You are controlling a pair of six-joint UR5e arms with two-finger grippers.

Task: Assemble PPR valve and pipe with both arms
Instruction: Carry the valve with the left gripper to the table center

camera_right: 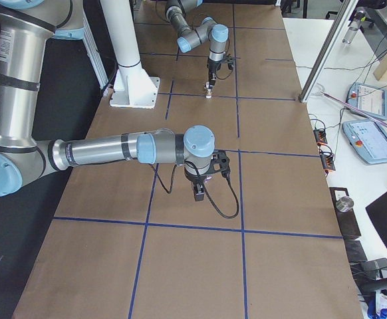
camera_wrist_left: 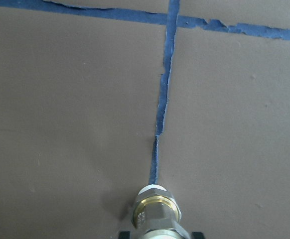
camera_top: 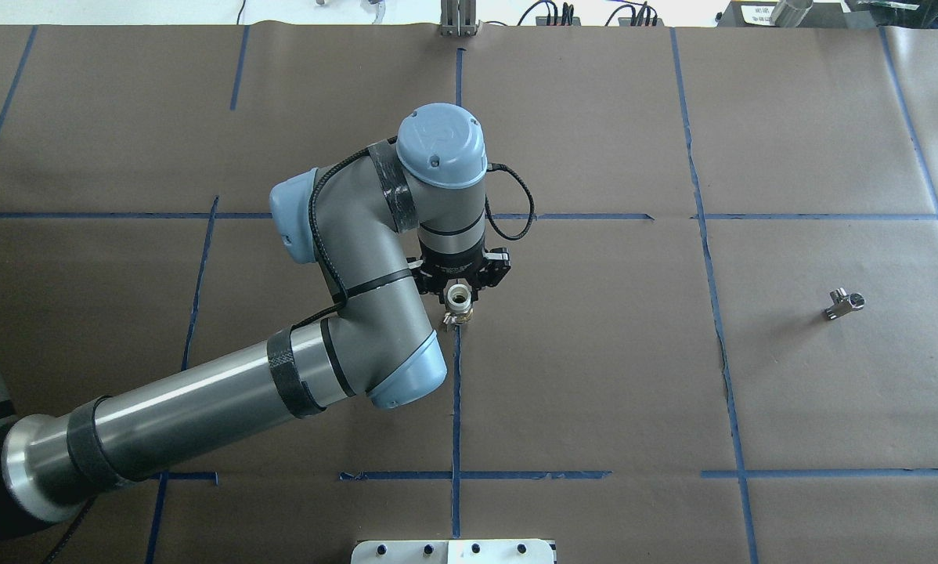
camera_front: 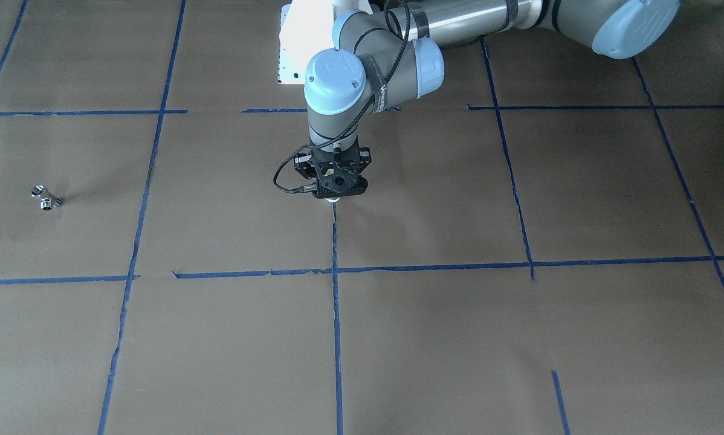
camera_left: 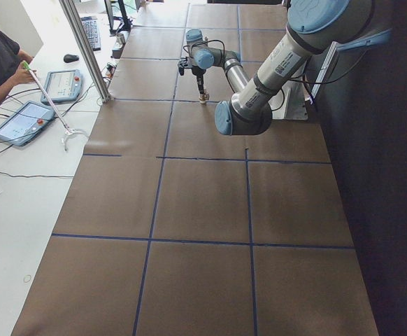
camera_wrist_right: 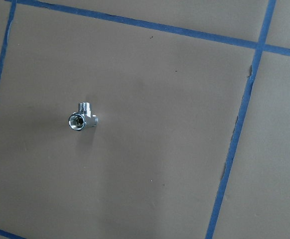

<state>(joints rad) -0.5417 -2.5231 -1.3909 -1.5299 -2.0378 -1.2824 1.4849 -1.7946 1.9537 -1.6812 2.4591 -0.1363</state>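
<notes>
Pipe fitting (camera_wrist_left: 156, 215): upright, at the end of a blue tape line (camera_wrist_left: 161, 114) on the worktop (camera_top: 594, 376).
Left gripper (camera_top: 459, 296): jaws clenched on the pipe fitting from above.
Valve (camera_top: 843, 302): chrome, well apart from the pipe fitting, toward the robot's right.
Right gripper (camera_right: 199, 193): well apart from the pipe fitting; I cannot tell how its jaws stand.

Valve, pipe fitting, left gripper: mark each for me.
valve (camera_top: 843, 303): overhead view, on its chrome body.
pipe fitting (camera_wrist_left: 156, 216): left wrist view, on its hex nut.
left gripper (camera_top: 459, 290): overhead view, midway between the fingertips, shut on the pipe fitting.
</notes>
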